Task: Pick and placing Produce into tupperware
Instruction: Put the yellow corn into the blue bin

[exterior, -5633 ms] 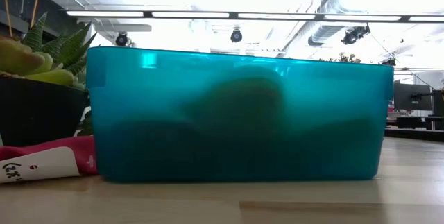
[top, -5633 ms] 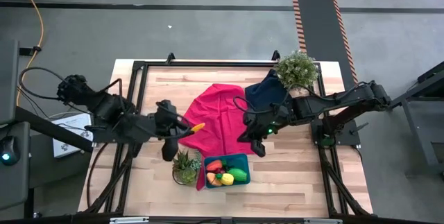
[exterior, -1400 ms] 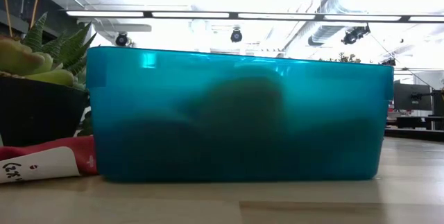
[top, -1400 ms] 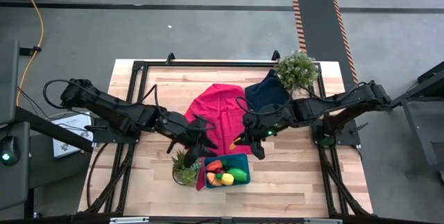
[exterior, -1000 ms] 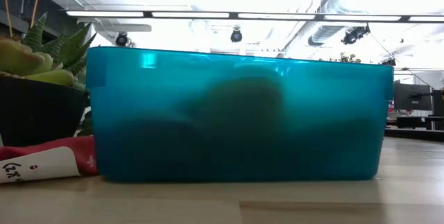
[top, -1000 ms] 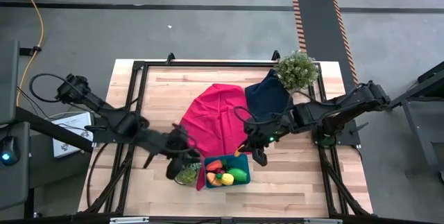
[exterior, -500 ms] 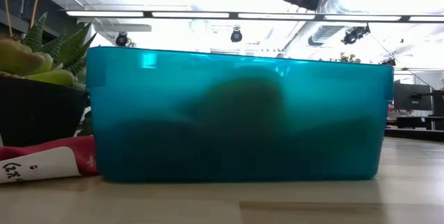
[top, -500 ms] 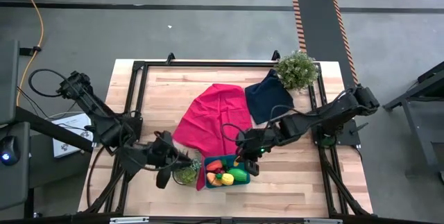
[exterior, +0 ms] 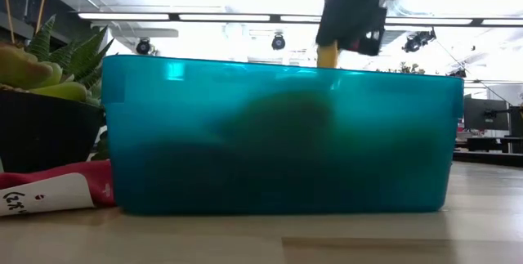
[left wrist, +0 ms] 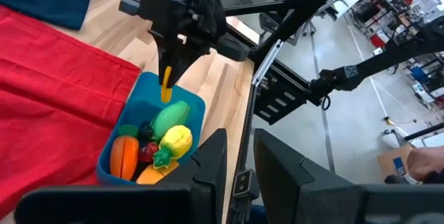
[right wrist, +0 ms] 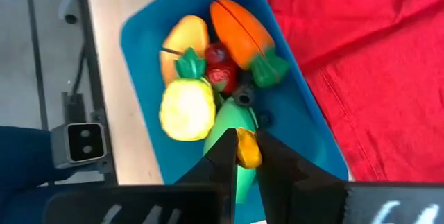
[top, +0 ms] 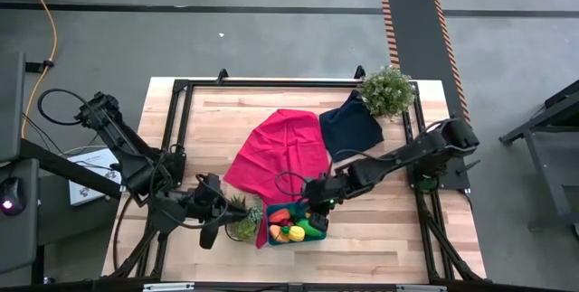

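Over the tupperware (right wrist: 142,40), right end effector (right wrist: 242,156) clenches a yellow stick (right wrist: 248,148), mostly hidden between its fingers.

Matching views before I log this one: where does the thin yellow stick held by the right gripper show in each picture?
High view: hidden under the right gripper.
Low view: yellow stick just above the tupperware rim.
Left wrist view: stick hangs over the tupperware's far end.
Right wrist view: stick between the fingers, above the green piece.
Shared landmark: the tupperware.
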Action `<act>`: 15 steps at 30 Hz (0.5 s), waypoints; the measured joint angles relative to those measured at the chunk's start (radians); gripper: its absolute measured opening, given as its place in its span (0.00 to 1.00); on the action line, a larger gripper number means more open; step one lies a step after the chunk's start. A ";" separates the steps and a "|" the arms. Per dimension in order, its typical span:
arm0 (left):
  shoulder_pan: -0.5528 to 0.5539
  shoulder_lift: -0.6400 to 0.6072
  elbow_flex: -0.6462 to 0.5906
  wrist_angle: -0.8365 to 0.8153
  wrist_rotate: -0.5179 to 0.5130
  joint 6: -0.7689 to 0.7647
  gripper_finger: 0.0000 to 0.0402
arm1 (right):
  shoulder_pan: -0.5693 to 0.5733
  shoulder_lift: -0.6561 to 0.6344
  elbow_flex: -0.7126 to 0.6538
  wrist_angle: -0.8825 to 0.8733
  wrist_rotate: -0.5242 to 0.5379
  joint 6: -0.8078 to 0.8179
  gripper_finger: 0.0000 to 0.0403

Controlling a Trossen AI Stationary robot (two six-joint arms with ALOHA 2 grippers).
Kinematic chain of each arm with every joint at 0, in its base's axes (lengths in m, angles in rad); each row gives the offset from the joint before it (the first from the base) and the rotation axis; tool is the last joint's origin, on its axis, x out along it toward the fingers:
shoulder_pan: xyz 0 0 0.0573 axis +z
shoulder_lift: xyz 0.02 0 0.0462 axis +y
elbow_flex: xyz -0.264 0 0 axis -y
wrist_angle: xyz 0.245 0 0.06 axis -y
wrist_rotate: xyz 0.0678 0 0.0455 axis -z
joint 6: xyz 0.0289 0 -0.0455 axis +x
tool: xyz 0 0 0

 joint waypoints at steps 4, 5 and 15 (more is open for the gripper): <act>0.000 0.000 0.000 -0.010 0.000 0.000 0.16 | 0.000 0.029 0.000 -0.001 -0.001 0.011 0.06; 0.000 0.000 0.000 -0.011 0.000 0.000 0.16 | 0.000 0.031 0.000 -0.007 -0.001 0.016 0.06; 0.000 0.000 0.000 -0.029 0.000 0.001 0.16 | 0.004 0.035 0.000 -0.094 -0.012 0.034 0.06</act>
